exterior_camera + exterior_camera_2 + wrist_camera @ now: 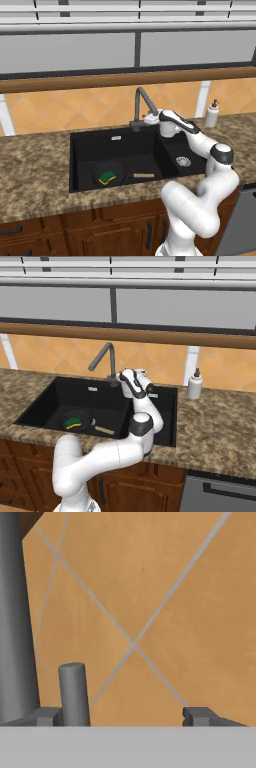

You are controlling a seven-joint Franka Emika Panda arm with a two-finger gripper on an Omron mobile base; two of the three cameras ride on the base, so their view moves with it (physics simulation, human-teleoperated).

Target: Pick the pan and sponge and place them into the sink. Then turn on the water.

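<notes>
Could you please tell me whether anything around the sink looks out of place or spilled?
Nothing stands out. The sponge lies in the pan, which rests flat in the sink; no water runs from the faucet.

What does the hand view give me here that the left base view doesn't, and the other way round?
Hand view alone: the open gripper at the faucet's lever, which stands just inside one fingertip, with orange wall tiles behind.

Left base view alone: the sponge lying in the pan in the sink's wide basin, the soap bottle on the counter, and no water at the spout.

Shared: the grey faucet and the tiled wall.
</notes>
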